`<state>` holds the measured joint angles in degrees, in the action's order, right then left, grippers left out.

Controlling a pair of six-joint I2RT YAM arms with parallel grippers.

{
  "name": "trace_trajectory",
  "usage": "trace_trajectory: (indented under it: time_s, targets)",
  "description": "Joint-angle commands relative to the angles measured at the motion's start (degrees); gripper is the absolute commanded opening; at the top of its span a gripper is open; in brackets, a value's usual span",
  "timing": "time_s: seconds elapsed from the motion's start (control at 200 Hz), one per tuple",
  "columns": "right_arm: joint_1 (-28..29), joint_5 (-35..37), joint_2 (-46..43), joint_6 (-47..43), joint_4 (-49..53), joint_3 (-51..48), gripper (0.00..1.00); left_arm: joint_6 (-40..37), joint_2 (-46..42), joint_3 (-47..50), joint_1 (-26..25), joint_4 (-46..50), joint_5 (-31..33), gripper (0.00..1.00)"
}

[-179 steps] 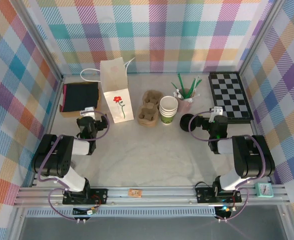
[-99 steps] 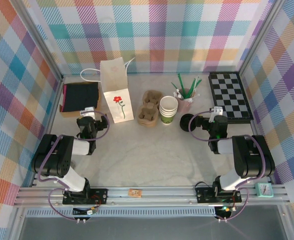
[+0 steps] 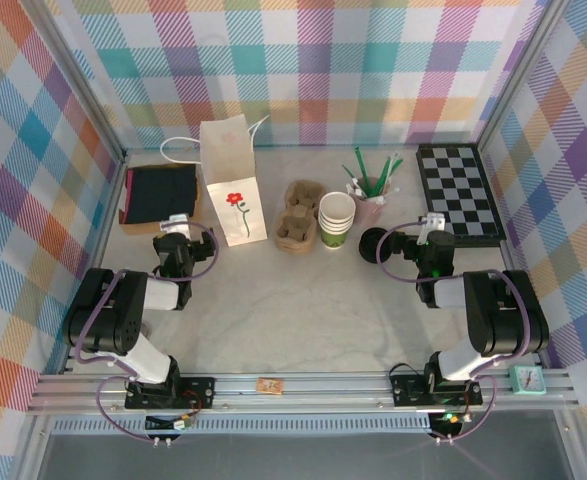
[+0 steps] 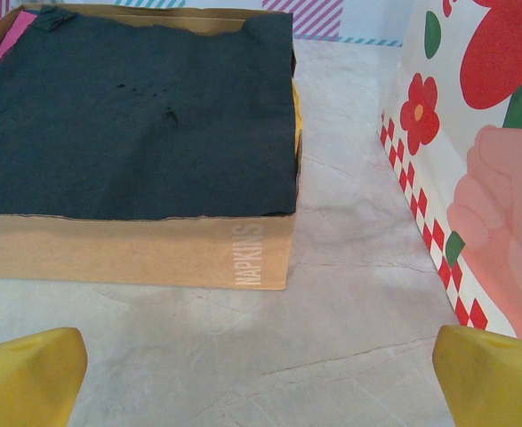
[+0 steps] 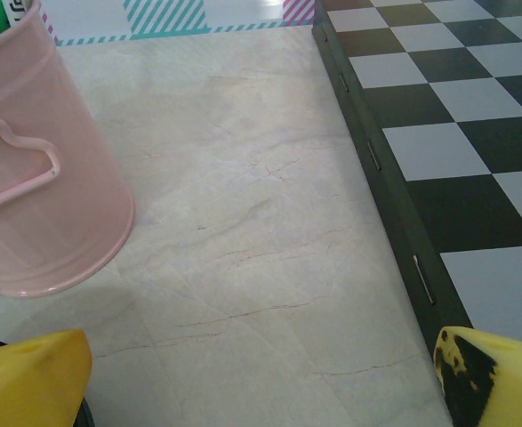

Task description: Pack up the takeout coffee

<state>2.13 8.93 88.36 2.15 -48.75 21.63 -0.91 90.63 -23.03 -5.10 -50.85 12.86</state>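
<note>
Top external, cup stack (image 3: 336, 220) upright, black lid (image 3: 373, 241) flat

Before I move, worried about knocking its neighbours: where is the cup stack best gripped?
Probably pinch the top cup's near rim from straight above, one finger inside its open mouth. The cup stack stands upright, with the cardboard carrier close on its left and the pink bucket just behind on its right; its near side is free.

The left arm (image 3: 108, 315) and right arm (image 3: 498, 310) are sitting folded low, elbows back. The left gripper (image 3: 176, 230) and right gripper (image 3: 430, 230) are pointing forward, spreading their yellow fingers (image 4: 29, 378) wide apart.
</note>
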Motion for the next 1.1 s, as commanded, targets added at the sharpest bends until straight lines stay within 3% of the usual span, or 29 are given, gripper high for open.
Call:
trace_trajectory:
  time_s: [0.0,0.13,0.18,0.33,0.4,0.545,0.655,0.71,0.931,1.096]
  targets:
    - [-0.22,-0.05,-0.55,0.48,-0.55,0.87,0.99,0.48,-0.1,-0.09,0.18,0.57,-0.72,0.99]
    - [-0.22,-0.05,-0.55,0.47,-0.55,0.87,0.99,0.48,-0.1,0.0,0.14,0.4,-0.43,0.95]
    - [-0.23,-0.05,-0.55,0.46,-0.55,0.89,0.99,0.36,-1.1,-0.34,-1.18,1.28,3.78,0.96]
    - [0.1,-0.01,-6.35,-0.01,2.65,0.04,0.99,-1.29,-10.69,-9.8,-5.87,25.07,13.15,0.96]
    - [0.15,-0.27,-12.22,1.11,13.23,2.37,0.99,-0.49,-14.71,-12.19,-6.8,29.63,17.06,0.96]
    - [0.15,-2.58,-20.59,6.36,34.57,10.01,0.99,6.02,-23.4,-16.23,-6.94,40.07,18.76,0.96]
    - [-0.1,2.17,-23.53,25.89,57.43,16.96,0.99,11.84,-28.19,-21.17,-6.94,51.4,20.53,0.96]
    - [-0.23,-4.93,-24.7,24.17,59.34,18.09,0.99,14.99,-31.13,-23.61,-6.94,57.55,20.86,0.95]
    - [0.15,-10.96,-31.7,25.47,73.17,25.07,1.0,19.44,-42.95,-34.79,-7.01,77.01,11.07,0.91]
    - [1.03,-17.06,-33.78,25.31,84.5,32.38,0.87,23.18,-45.56,-41.17,-10.72,88.4,-1.61,0.86]
